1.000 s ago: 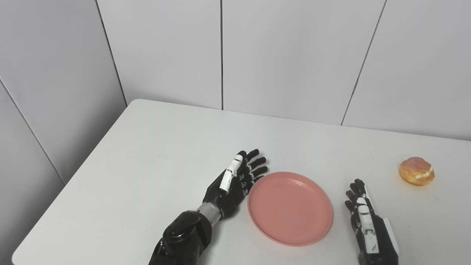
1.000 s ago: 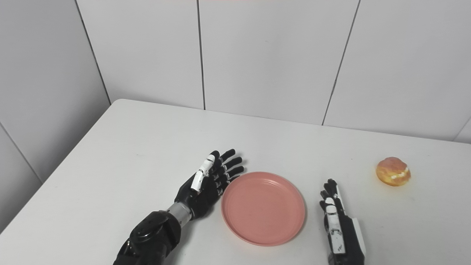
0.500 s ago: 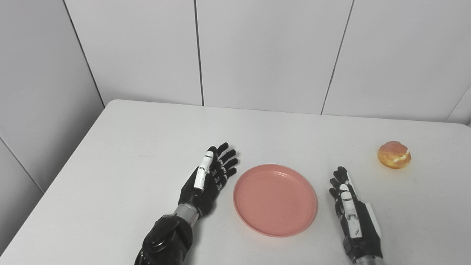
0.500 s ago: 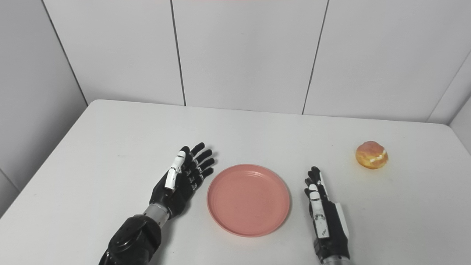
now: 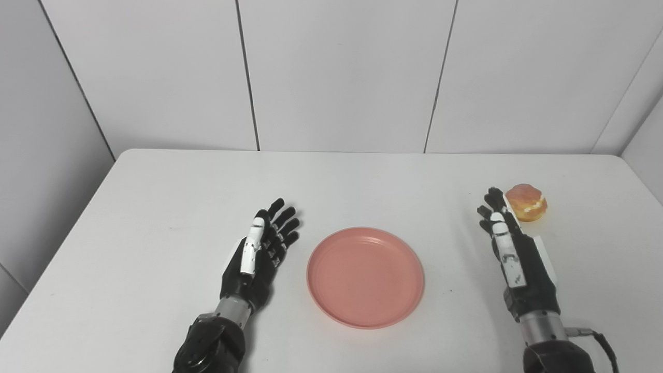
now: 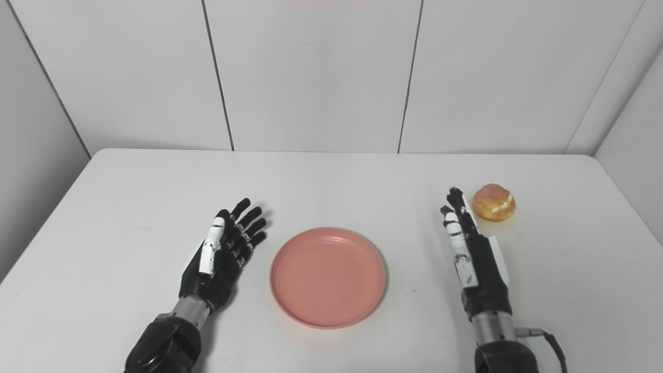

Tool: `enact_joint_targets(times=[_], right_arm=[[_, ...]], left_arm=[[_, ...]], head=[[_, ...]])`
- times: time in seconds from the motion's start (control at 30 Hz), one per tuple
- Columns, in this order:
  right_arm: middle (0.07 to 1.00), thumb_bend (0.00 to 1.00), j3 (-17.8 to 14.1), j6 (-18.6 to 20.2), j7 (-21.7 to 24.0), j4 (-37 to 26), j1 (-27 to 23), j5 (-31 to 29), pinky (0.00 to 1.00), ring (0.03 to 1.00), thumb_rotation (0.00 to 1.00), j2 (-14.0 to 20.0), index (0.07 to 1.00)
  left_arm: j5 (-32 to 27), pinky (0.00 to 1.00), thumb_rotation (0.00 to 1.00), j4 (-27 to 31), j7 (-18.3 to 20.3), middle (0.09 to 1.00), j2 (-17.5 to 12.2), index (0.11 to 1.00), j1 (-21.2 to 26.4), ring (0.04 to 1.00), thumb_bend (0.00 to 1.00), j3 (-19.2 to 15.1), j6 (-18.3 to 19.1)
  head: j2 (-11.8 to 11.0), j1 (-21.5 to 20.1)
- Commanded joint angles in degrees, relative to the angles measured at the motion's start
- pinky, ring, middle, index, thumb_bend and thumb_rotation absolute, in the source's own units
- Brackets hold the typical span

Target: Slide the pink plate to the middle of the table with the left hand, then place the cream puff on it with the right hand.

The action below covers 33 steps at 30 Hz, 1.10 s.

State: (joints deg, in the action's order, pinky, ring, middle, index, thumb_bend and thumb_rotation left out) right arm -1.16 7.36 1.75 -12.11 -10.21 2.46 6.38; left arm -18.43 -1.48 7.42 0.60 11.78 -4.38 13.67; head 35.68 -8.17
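Right hand (image 5: pixel 510 248) has advanced toward the cream puff (image 5: pixel 526 202), fingers spread and holding nothing, fingertips just beside it at its 9 o'clock. Left hand (image 5: pixel 259 254), released, has drawn clear of the pink plate (image 5: pixel 365 275) at 9 o'clock. Plate sits mid-table (image 5: pixel 155 207), bare.

Lying on white table (image 6: pixel 129 207): pink plate (image 6: pixel 328 276), midway between the hands, holding nothing. Resting left of plate, apart from it: left hand (image 6: pixel 220 260), fingers spread. Reaching toward cream puff (image 6: pixel 493 202): right hand (image 6: pixel 471 254), fingers extended, fingertips just beside the puff.
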Motion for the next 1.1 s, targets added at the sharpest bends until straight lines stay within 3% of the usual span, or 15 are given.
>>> enact_joint_targets(times=[0.0,0.17,0.3,0.43,0.7,0.93,1.07], right_arm=[[0.953,0.41,0.19,1.05,-0.32,-2.98,-2.65,2.40,0.94,0.944,1.00,1.05,0.948],[0.946,0.50,0.28,2.75,-0.35,-3.99,-5.53,7.05,0.91,0.933,1.00,3.27,0.939],[0.935,0.50,-0.13,2.64,0.06,-4.52,-7.47,8.89,0.81,0.908,0.94,5.46,0.932],[0.920,0.51,-0.22,3.69,-0.15,-4.99,-8.34,11.84,0.80,0.898,0.89,7.43,0.912],[0.905,0.56,0.57,4.16,-0.01,-2.72,-10.60,21.66,0.78,0.871,0.94,12.27,0.904],[0.929,0.61,1.02,5.12,0.73,-0.73,-13.12,26.68,0.81,0.881,0.84,14.78,0.917],[0.952,0.69,1.59,9.20,3.26,0.72,-14.59,30.29,0.85,0.926,0.73,16.76,0.905]], left_arm=[[0.69,0.96,1.00,-1.15,0.20,0.932,-1.32,0.926,-1.89,0.930,0.40,-0.44,-0.77],[0.32,0.99,1.00,-2.52,2.11,0.952,-2.68,0.943,-3.24,0.954,0.41,-0.64,-3.71],[-0.96,1.00,1.00,-4.56,4.06,0.962,-3.40,0.951,-4.25,0.968,0.39,-1.10,-5.94],[-1.17,0.99,1.00,-5.33,4.10,0.959,-3.27,0.949,-5.11,0.966,0.38,-1.05,-6.42],[0.08,1.00,1.00,-6.42,4.01,0.953,-3.01,0.941,-7.03,0.959,0.36,0.12,-8.52],[1.53,1.00,1.00,-6.27,2.89,0.957,-2.95,0.946,-8.18,0.962,0.34,0.34,-8.54],[1.66,1.00,1.00,-7.22,3.44,0.956,-3.39,0.948,-8.65,0.960,0.34,0.37,-9.16]], head=[[-0.47,-1.46],[-1.69,-4.99],[-2.22,-6.19],[-3.11,-7.86],[-4.30,-10.38],[-5.00,-12.37],[-5.41,-13.48]])
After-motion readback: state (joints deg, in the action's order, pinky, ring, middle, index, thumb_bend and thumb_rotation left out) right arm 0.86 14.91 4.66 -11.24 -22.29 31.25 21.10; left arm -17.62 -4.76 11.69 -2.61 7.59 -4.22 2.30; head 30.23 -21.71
